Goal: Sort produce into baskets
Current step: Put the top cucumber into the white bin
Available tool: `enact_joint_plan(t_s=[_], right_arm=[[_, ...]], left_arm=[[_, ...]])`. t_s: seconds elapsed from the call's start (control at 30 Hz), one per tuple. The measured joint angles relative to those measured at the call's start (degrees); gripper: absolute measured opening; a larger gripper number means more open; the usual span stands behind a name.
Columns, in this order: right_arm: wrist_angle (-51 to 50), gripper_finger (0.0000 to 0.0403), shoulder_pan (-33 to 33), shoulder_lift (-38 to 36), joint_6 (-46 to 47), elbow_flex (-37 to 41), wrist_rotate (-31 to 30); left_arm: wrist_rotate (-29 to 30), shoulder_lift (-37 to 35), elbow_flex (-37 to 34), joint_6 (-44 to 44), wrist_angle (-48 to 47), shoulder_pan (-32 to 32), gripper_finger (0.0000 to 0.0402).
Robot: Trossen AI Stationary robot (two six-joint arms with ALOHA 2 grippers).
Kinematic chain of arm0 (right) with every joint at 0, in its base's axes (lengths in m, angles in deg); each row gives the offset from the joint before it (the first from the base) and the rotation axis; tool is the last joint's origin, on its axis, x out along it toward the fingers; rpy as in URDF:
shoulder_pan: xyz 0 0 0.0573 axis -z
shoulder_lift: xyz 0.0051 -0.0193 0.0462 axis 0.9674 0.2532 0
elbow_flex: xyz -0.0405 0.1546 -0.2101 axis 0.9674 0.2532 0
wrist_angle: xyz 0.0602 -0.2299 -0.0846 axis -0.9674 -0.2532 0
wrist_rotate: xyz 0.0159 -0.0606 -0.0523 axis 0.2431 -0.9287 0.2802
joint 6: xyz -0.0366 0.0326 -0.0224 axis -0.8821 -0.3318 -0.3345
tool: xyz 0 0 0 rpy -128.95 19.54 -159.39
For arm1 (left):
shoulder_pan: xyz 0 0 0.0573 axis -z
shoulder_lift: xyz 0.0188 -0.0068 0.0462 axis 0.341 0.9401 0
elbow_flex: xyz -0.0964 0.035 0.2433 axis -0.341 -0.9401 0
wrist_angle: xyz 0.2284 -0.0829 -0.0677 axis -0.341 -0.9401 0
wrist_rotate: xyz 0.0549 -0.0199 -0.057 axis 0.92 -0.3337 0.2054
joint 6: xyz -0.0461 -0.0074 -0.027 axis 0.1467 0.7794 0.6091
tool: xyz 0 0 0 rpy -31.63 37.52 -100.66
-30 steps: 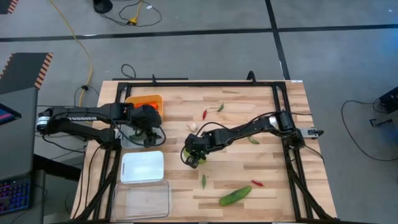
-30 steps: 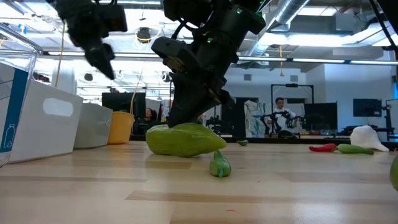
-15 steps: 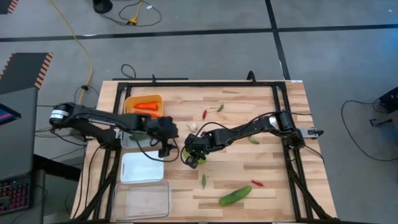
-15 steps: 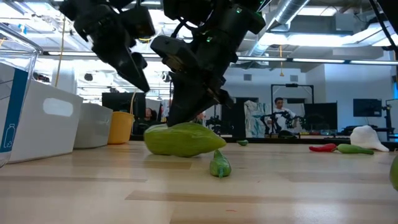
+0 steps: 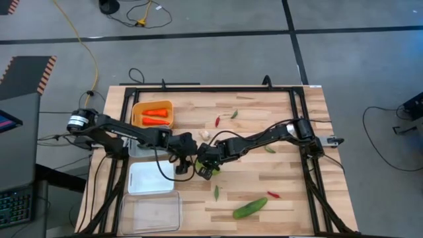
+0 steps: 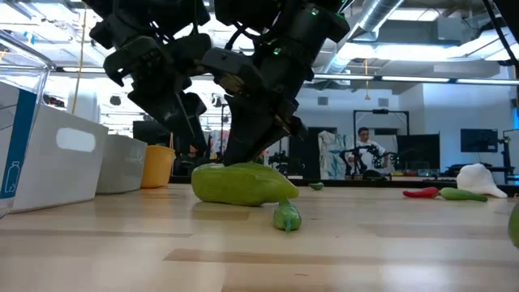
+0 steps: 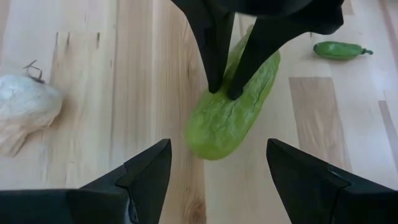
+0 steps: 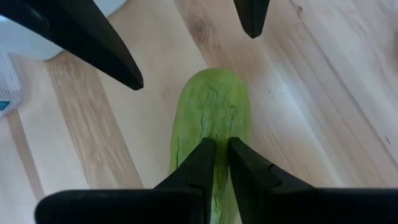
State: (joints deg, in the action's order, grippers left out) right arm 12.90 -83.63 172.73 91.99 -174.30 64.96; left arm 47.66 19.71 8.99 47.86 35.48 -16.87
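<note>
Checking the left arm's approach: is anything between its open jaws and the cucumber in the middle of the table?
Yes. The right gripper has its nearly shut jaws pressed on top of the cucumber, right where the left gripper, open, is pointing. No other object lies between them; the garlic bulb sits off to one side.

The left gripper (image 5: 186, 156) moves away from the yellow-orange basket (image 5: 153, 114) and across the worktop, so it now hangs just beside the green cucumber (image 7: 233, 107). The carrots (image 5: 156, 116) in that basket are now uncovered.

No words, brand names or numbers can be read. A blue label (image 6: 16, 146) on a clear bin carries only a small bottle symbol.
</note>
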Motion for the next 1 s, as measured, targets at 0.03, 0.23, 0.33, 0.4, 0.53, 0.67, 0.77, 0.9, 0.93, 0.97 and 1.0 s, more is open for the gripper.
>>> enact_joint_plan(t_s=[0.03,0.23,0.33,0.4,0.53,0.67,0.77,0.9,0.93,0.97,1.0], right_arm=[[-0.08,0.0075,0.00,0.00,0.00,0.00,0.00],[0.29,0.0075,0.00,-0.12,-0.02,0.00,-0.28],[0.60,0.0075,0.00,-0.38,-0.44,-0.13,-0.88],[-0.26,0.0075,-0.10,-0.96,-0.52,-0.15,-1.95],[-0.79,0.0075,-0.28,-2.84,-0.59,-0.15,-3.04],[-2.14,0.0075,-0.33,-4.07,-1.86,-0.17,-3.02],[-4.65,0.0075,-0.60,-5.48,-2.82,-0.17,-3.06],[-9.86,0.0075,-1.70,-9.25,-3.25,-0.19,-5.91],[-11.60,0.0075,-2.21,-10.39,-3.31,-0.20,-7.39],[-13.34,0.0075,-2.64,-11.58,-3.31,-0.20,-8.96],[-14.70,0.0075,-3.12,-12.78,-3.34,-0.20,-10.61]], left_arm=[[0.00,0.20,0.00,0.00,0.17,0.00,0.0250],[0.59,-0.67,-0.03,0.01,-0.03,0.19,0.0250],[1.63,-2.60,-0.07,0.34,0.21,0.24,0.0250],[2.91,-4.47,0.02,0.47,-0.05,0.15,0.0250],[3.71,-7.35,0.02,0.31,-1.25,0.15,0.0250],[3.79,-9.40,0.02,-0.35,-1.28,0.17,0.0250],[4.15,-9.65,0.02,-0.38,-1.26,0.21,0.0250],[4.15,-9.00,0.02,-1.22,0.90,0.36,0.0250],[4.13,-8.84,0.02,-1.80,1.43,0.47,0.0250],[4.17,-8.84,0.02,-2.27,1.89,0.60,0.0250],[4.40,-8.71,0.02,-2.79,2.91,0.66,0.0250]])
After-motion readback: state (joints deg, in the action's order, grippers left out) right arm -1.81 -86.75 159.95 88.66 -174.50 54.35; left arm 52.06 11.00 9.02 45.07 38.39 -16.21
